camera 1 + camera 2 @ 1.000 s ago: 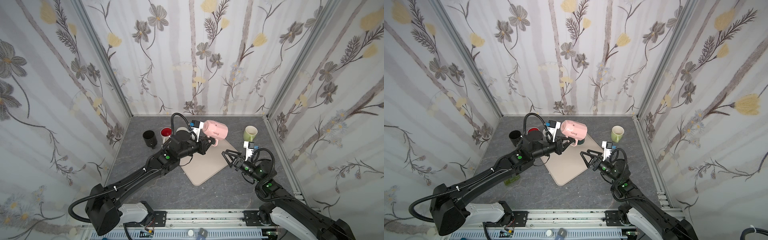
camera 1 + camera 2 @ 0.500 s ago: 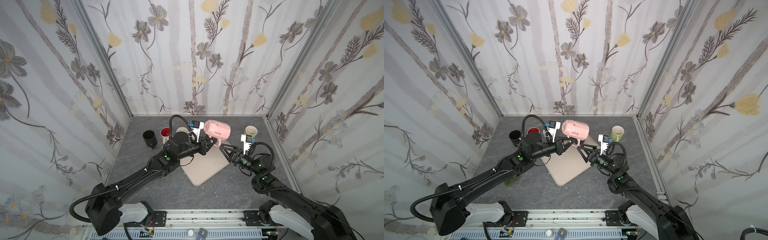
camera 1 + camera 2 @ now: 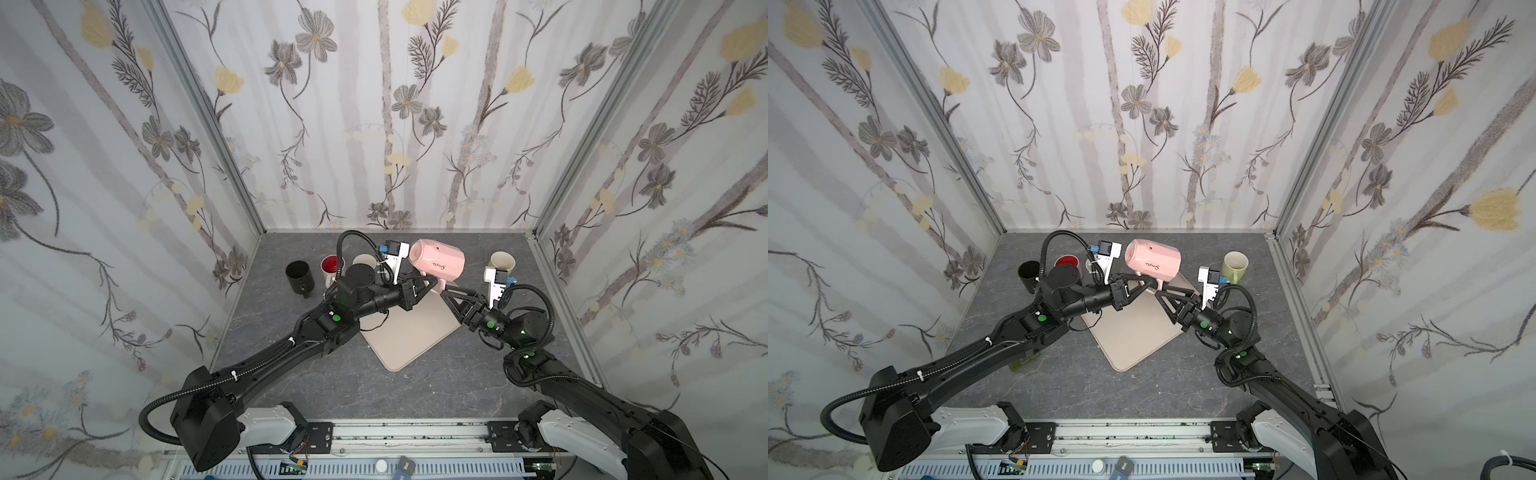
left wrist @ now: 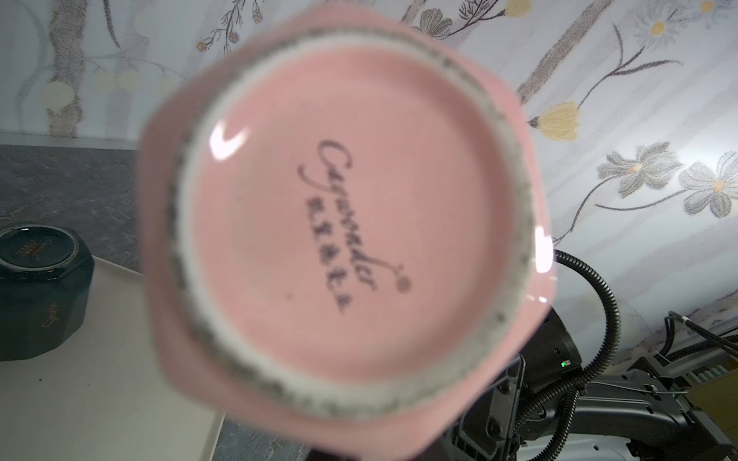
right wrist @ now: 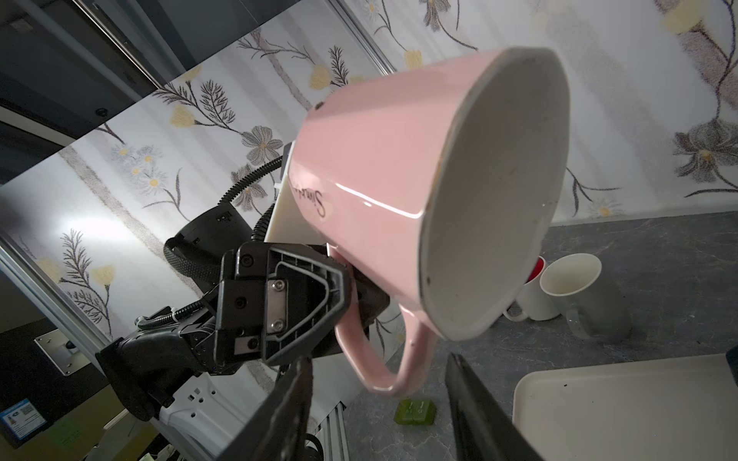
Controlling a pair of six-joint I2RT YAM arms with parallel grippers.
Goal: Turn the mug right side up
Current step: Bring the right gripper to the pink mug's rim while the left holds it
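Bright even light; near mug (image 4: 347, 223) blurred, glinting.

In the left wrist view the pink mug (image 4: 347, 223) is blurred, and the dark mug (image 4: 36, 287) is cut by the edge. The fingers (image 5: 479, 415) of the right tool (image 5: 377, 359) are cropped in its wrist view.

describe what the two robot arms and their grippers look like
The left arm and right arm are matte black with white base housings. Each has a round green dot near the wrist and a ribbed black cable hose looping beside it. Each wrist carries a white camera bracket with a blue plug. The left gripper and right gripper have black, open-framed triangular fingers.
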